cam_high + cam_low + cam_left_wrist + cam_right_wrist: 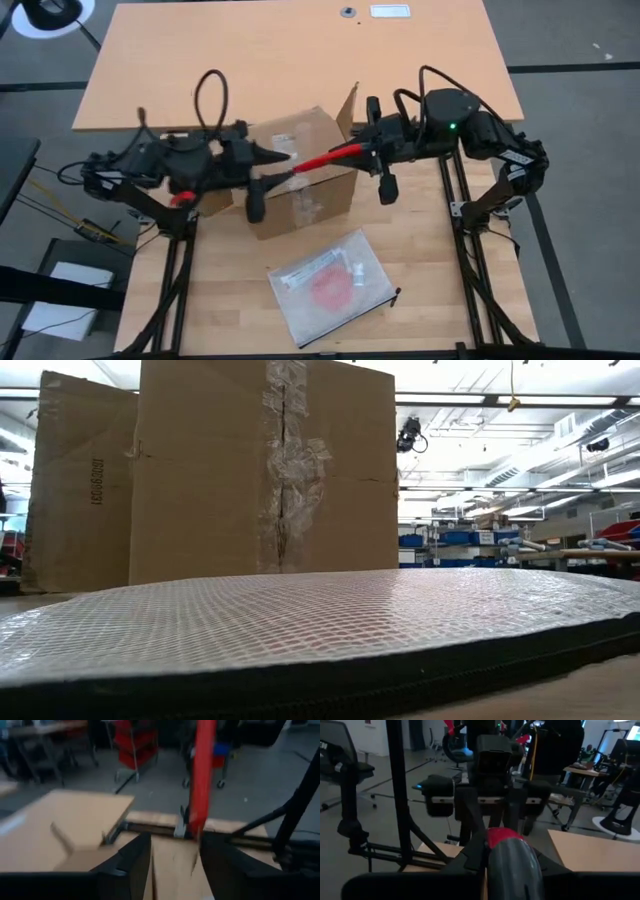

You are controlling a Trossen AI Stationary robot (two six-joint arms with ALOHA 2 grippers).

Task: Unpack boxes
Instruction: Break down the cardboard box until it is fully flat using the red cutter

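Note:
The brown cardboard box (300,175) stands on the table's middle, one flap (347,105) raised; it fills the upper left of the low view (260,470). A red-handled box cutter (325,160) hangs level over the box, between the two grippers. My right gripper (358,152) is shut on its right end. My left gripper (280,165) is open at the cutter's other end. In the left wrist view, the red handle (200,780) runs into the gap between my left gripper's (175,865) fingers, and I see no touch. My right gripper pinches the cutter's grey and red butt end (512,855) between its two fingers. The fingers come level from the table's right and lie along the cutter. The cutter is lifted clear above the box, about level, pointing toward the left gripper.
A clear zip bag (325,285) with a red item lies flat on the table's near part, in front of the box, and spreads across the low view (320,620). The far half of the table (280,60) is bare wood.

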